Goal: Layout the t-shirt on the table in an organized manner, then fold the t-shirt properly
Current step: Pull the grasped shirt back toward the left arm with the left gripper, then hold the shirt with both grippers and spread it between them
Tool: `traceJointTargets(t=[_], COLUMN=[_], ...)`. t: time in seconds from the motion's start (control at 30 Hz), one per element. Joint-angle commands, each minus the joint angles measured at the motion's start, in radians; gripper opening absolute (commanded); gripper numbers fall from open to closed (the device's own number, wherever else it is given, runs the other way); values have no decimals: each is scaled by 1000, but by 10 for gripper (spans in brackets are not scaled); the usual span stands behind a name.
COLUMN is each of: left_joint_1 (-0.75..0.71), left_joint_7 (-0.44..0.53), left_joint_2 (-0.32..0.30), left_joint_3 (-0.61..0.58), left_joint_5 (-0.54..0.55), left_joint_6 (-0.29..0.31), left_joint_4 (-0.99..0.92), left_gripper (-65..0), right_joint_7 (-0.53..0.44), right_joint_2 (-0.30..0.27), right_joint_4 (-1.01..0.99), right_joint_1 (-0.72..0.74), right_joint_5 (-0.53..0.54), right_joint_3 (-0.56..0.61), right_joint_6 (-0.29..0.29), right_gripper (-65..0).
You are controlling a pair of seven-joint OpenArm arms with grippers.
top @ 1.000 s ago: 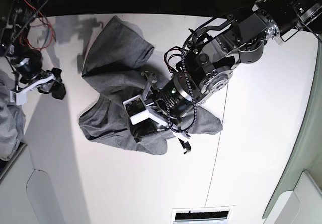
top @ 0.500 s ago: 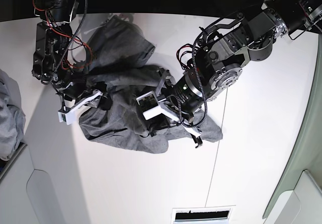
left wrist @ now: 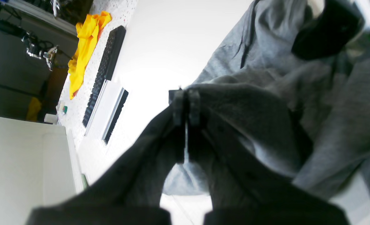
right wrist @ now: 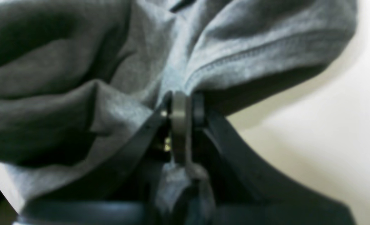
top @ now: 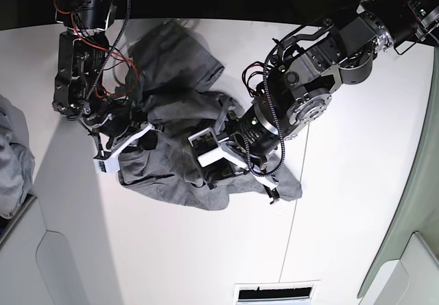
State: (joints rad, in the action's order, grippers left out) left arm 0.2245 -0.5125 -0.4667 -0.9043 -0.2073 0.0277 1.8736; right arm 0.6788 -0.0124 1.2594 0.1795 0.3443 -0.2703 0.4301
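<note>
While the t-shirt (top: 175, 123) lies crumpled on the white surface (top: 357, 181), a hemmed fold is pinched by the right pincer (right wrist: 182, 107), its jaws clamped together on the grey cloth. Another bunch of fabric is gripped by the left pincer (left wrist: 185, 106), also closed tight, with cloth draped beside and beyond it.

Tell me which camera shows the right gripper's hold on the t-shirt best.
The right wrist view: the right gripper is shut on a fold of the t-shirt, close up. The base view shows it small. The left wrist view shows only the left gripper.
</note>
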Motion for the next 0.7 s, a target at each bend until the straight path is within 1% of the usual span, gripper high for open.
traceJointTargets(t=[0.0,0.03,0.1,0.13,0.2,0.23,0.33,0.43,0.47,0.5,0.57,0.6,0.67], left_joint_1=[19,19,19,19,19,20,23,25,25,25,25,25,25], left_joint_7=[14,15,14,14,14,14,16,45,55,67,111,130,135], left_joint_2=[-10,-16,-31,-40,-65,-81,-137,-184,-190,-190,-182,-171,-132], left_joint_3=[22,32,51,55,56,56,56,56,56,56,56,56,56], left_joint_5=[-14,-14,-14,-14,-15,-15,-15,-15,-13,-13,0,15,48], left_joint_6=[-16,-15,-13,6,63,75,74,81,112,145,174,175,176], left_joint_4=[17,17,17,16,16,16,16,16,16,16,16,16,16], left_gripper=[-650,-650,-650,-650,-650,-650,-650,-650,-650,-650,-650,-642,-606], right_joint_7=[9,35,52,58,64,63,62,66,66,67,71,72,92], right_joint_2=[-21,-36,-73,-97,-153,-179,-244,-295,-309,-320,-325,-325,-316], right_joint_4=[57,98,192,235,291,305,312,312,312,312,312,311,307], right_joint_1=[21,16,-10,-25,-56,-68,-89,-100,-106,-111,-118,-123,-128], right_joint_5=[26,30,30,29,29,30,37,84,108,132,155,162,168], right_joint_3=[-2,-6,-22,-32,-53,-67,-121,-186,-206,-225,-252,-255,-253], right_joint_6=[11,11,11,11,11,11,11,11,11,11,12,12,16], right_gripper=[-650,-650,-650,-650,-650,-650,-650,-650,-650,-650,-650,-650,-650])
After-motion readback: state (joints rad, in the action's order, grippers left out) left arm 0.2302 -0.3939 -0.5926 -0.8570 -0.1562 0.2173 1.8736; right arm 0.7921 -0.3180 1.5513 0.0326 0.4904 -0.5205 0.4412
